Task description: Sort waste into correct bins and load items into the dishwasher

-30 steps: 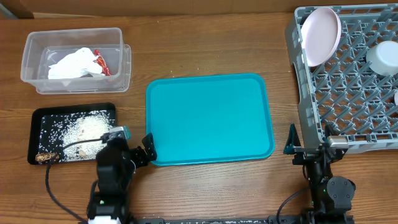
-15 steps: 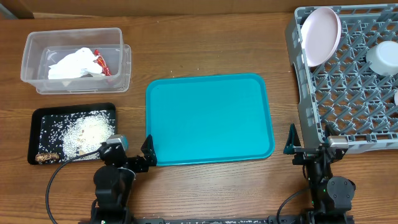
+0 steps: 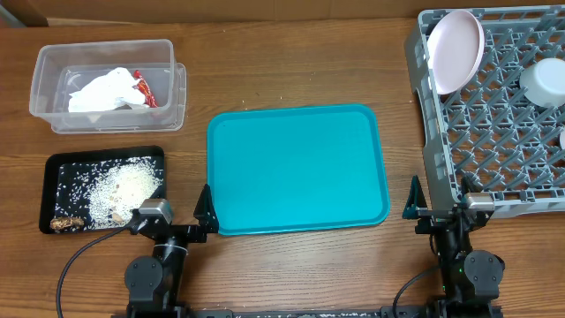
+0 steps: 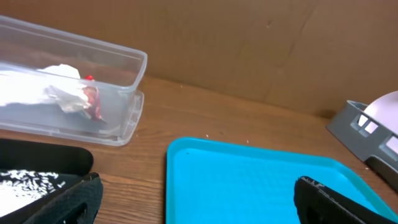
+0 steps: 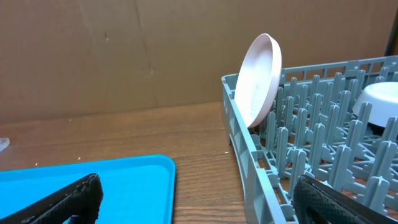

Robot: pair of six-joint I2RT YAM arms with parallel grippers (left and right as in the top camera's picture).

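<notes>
- Left pincer (image 3: 177, 216): raised over the near edge of the wooden counter (image 3: 291, 71), jaws spread wide, holding nothing.
- Right pincer (image 3: 441, 208): raised at the near right, jaws likewise spread wide and empty, just by the near left corner of the large square grey plastic dish rack (image 3: 494, 150).
- Just beyond and left of the left pincer: shallow black rectangular tray (image 3: 51, 190), long axis left to right, holding white rice-like scraps (image 3: 124, 185) and a brown scrap (image 3: 66, 223) at its near left corner.
- Between the two pincers: flat teal serving tray (image 3: 296, 168), long axis left to right, bare on top, with its near left corner well below the left pincer's inner finger.
- Decisive relation: no waste or dish visible loose on the counter or the teal tray. Bins on the left arm's side, rack on the right arm's, so probably little or nothing left to carry.
- Farther left: clear rectangular plastic tub (image 3: 172, 84), well apart from the left pincer, holding a crumpled white paper napkin (image 3: 104, 91) with a red-and-white snack wrapper (image 3: 144, 91) against its right side.
- Far right: round pale pink plate (image 3: 455, 50) on edge among the pegs at the rack's far left corner, and a white bowl (image 3: 546, 81) to its right, partly cut off by the picture's edge.
- Room: open wood all round the teal tray, and a brown cardboard wall (image 4: 249, 43) at the far side.
</notes>
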